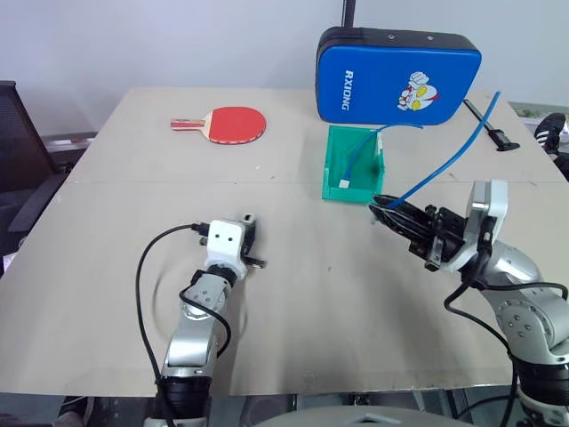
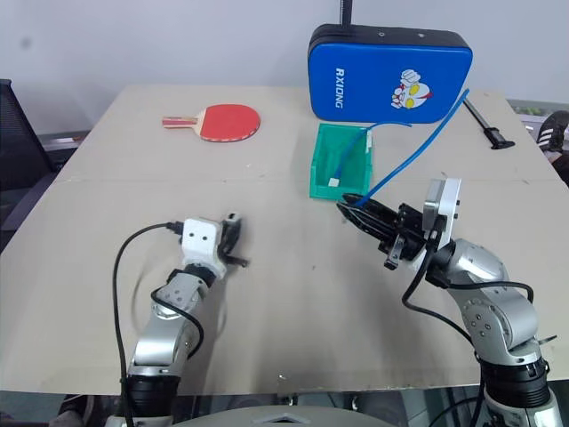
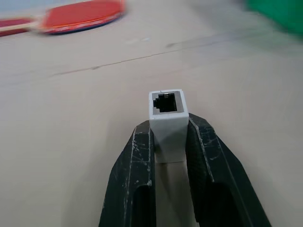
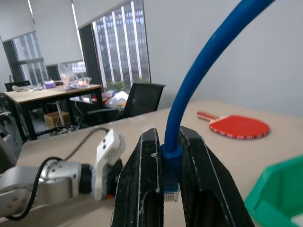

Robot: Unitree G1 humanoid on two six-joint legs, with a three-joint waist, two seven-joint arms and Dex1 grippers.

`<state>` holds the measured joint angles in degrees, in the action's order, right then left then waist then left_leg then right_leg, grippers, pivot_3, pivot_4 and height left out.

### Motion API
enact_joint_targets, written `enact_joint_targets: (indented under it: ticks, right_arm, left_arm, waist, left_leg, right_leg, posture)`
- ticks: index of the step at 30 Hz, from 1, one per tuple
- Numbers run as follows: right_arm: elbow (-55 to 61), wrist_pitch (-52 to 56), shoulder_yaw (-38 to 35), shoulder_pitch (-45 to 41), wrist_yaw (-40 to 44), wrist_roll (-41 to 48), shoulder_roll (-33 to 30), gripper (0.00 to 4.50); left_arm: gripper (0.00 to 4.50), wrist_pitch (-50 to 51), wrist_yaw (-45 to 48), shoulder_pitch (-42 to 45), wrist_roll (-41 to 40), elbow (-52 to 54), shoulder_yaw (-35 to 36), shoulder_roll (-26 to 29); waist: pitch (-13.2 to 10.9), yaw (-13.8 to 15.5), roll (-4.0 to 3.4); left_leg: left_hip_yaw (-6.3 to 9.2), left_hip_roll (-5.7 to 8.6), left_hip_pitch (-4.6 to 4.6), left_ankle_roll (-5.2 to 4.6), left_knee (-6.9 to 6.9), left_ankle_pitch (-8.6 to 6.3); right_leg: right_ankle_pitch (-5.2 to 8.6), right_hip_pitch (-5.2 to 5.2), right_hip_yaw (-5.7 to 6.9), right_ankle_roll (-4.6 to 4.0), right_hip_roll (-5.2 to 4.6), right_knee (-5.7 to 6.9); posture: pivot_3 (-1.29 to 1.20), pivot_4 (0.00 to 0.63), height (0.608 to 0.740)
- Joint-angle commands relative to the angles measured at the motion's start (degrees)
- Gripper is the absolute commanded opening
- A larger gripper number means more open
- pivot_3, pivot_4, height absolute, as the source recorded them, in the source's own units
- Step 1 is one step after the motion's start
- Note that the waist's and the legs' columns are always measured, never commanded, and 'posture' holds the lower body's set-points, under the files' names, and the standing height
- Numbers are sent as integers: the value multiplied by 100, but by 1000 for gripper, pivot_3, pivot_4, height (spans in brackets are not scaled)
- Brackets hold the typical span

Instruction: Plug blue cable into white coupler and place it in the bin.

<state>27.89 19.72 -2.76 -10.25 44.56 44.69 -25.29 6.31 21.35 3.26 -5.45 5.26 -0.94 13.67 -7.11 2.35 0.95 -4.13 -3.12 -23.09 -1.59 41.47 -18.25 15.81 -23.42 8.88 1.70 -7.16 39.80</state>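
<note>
Left pincer point(image 3: 169, 137) grips the white coupler point(image 3: 167, 113), socket outward; right pincer point(image 4: 171, 156) clamps the blue cable point(image 4: 208, 56) behind its plug.

1. The table point(image 1: 293, 294) looked like matt, pale board, smooth with a fine seam across it.
2. The white coupler point(image 3: 167, 120) was smooth, hard plastic with a soft sheen.
3. The left gripper's fingers point(image 3: 208, 156) were black, textured and scuffed pale.
4. The blue cable point(image 4: 208, 61) wore a smooth, rubbery jacket.
5. The bin point(image 1: 336, 160) was glossy teal plastic.
6. The paddle point(image 1: 233, 124) showed matt red rubber.
</note>
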Motion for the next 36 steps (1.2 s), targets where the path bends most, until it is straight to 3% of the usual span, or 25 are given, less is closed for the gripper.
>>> enact_joint_targets:
  ticks: [1,8,12,19,36]
  right_arm:
    - [-124,-52,248,-227,-309,-452,155,0]
    - [-725,-125,1224,-452,-1273,-2229,575,0]
    - [-869,217,1425,-577,-1743,-2540,919,0]
    - [-865,718,1611,-683,-2125,-3025,1082,0]
    - [-506,1655,1595,-560,-2490,-3198,1196,0]
  left_arm:
    - [292,-297,1135,406,-612,-150,-386,-27]
    - [292,-872,2550,1577,-614,-1930,-992,-165]
    - [292,-1183,2947,1821,-632,-2377,-1069,-266]
    - [292,-1427,2932,1920,-409,-2681,-1094,-299]
    - [292,-1176,2531,1752,-304,-2487,-1011,-457]
  waist:
    - [2,-13,4]
    - [2,-84,5]
    - [2,-150,5]
    - [2,-150,4]
    - [9,-151,-2]
  left_leg:
    - [-2,1,-7,0,3,0]
    - [-20,22,-30,9,5,6]
    - [-9,21,-44,12,16,8]
    - [7,8,-60,11,44,7]
    - [12,5,-60,10,53,7]
  right_leg:
    - [0,-3,-1,0,0,-4]
    - [-1,-20,16,3,7,-4]
    - [-1,-20,32,3,5,-3]
    - [-1,-18,45,4,4,1]
    - [-3,-14,45,7,4,4]
  posture:
    - [0,150,663]
    - [0,150,663]
    - [0,150,663]
    - [0,150,663]
    - [0,150,663]
